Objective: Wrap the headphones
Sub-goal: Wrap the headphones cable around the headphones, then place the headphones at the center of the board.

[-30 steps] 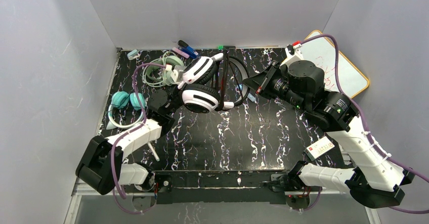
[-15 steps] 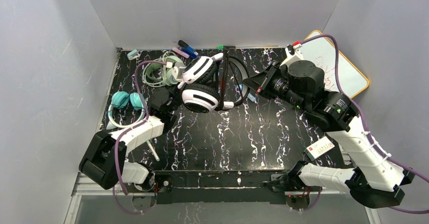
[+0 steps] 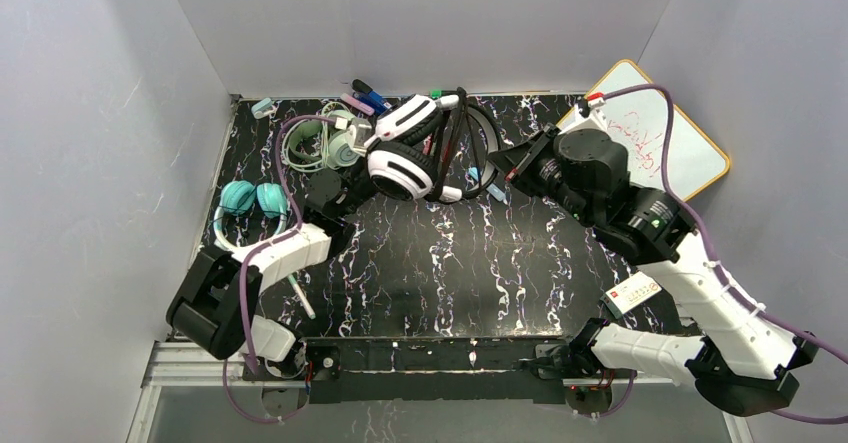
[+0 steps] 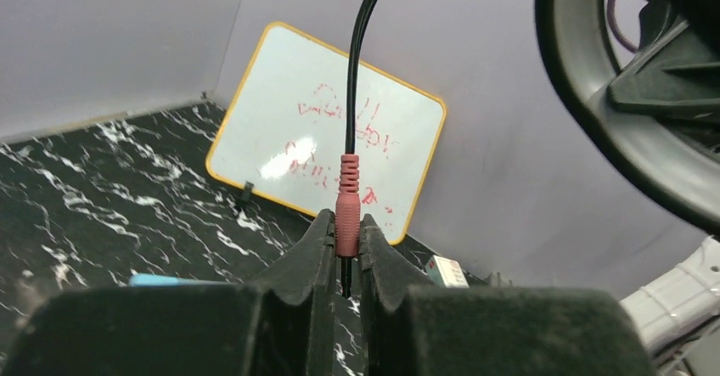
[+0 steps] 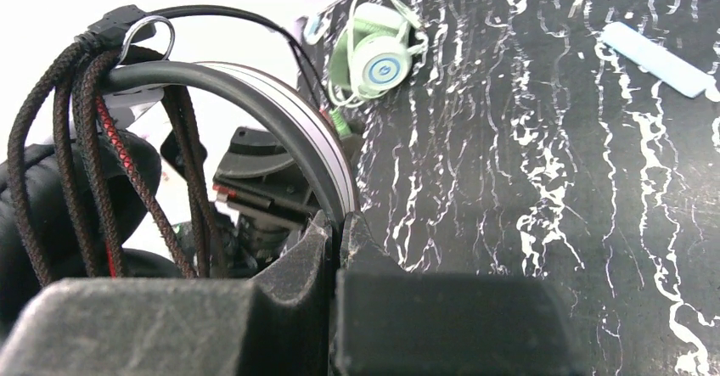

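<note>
Black-and-white headphones (image 3: 405, 153) farther back now

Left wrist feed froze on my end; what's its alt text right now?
The left end effector is shut on a red audio plug, its thin black cable rising straight up out of frame. Behind, a yellow-framed whiteboard with red scribbles leans against the grey wall on the black marbled table.

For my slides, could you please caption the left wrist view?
The left tool pinches the red plug of a black cable; whiteboard behind.
</note>
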Motion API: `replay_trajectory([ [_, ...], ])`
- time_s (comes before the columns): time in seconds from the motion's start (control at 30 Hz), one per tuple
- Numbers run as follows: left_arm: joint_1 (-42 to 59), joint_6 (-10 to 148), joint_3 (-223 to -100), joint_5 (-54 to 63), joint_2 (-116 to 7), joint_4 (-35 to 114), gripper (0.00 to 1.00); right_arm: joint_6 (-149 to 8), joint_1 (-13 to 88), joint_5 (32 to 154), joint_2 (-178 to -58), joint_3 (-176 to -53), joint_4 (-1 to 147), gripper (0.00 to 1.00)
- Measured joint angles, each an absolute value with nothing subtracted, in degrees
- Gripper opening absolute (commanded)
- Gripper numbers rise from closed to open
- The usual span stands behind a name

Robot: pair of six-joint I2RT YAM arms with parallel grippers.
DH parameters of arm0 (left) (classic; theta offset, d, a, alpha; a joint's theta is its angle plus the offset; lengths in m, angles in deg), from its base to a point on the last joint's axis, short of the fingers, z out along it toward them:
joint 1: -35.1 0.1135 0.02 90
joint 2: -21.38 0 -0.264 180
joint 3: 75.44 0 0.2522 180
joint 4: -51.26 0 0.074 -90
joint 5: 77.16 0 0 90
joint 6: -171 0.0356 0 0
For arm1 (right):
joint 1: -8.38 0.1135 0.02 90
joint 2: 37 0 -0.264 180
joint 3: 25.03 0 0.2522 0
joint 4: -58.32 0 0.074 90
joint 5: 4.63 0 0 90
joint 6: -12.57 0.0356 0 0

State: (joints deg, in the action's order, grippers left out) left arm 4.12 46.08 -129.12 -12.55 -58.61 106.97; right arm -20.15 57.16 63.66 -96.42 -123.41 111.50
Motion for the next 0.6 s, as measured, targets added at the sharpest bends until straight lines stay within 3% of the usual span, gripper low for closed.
replay_trajectory([
  [0.33, 2.0, 36.1, -124.1, -11.7, -61.2, 107.0, 0.00, -10.0, 57.1, 49.4, -96.2, -110.3, 107.0, 0.01],
  [0.6, -0.4, 31.8, -122.0, -9.1, -61.2, 107.4, 0.00, -2.4, 56.1, 44.6, -96.2, -104.6, 105.5, 0.01],
])
